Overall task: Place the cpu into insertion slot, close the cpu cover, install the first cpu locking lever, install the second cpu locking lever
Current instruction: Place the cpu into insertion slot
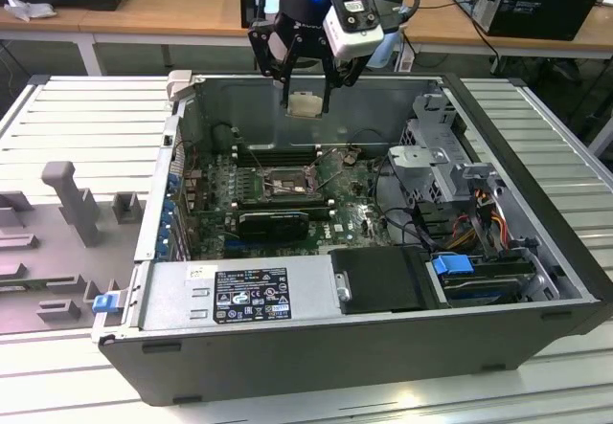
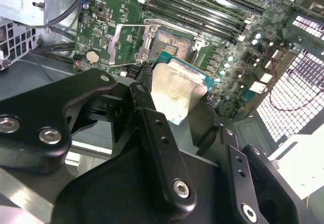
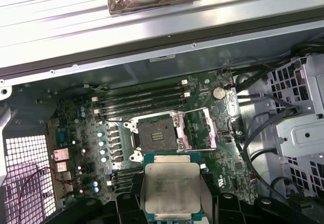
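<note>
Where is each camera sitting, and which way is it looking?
Exterior view: off the arm, outside the open computer case, looking down into it; the arm's end effector shows, holding the cpu.
First wrist view: on the arm, looking down at the motherboard; the end effector's dark parts show beside the cpu.
Second wrist view: on the arm, peering past its black fingers toward the board.
Shared: both wrist views show the cpu, empty insertion slot and open cpu cover.
</note>
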Tool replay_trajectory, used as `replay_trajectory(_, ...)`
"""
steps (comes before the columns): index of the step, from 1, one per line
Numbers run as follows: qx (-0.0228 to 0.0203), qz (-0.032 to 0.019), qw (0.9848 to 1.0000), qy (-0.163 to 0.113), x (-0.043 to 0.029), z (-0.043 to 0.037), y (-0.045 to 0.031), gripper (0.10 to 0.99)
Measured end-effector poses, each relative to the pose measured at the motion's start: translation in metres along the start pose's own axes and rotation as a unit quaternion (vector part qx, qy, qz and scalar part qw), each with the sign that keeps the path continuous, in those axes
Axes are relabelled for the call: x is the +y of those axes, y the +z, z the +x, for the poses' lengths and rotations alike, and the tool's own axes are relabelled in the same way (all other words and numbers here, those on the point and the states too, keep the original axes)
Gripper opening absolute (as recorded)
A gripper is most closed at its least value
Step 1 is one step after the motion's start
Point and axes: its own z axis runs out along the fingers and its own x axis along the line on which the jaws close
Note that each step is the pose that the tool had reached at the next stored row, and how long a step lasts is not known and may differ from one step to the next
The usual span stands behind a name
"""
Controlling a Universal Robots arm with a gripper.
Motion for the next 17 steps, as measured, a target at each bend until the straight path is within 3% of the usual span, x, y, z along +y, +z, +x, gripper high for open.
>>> replay_trajectory(17, -0.0016, -0.0003, 0.9998, 0.018, 0.0, 0.0, 0.0, 0.525)
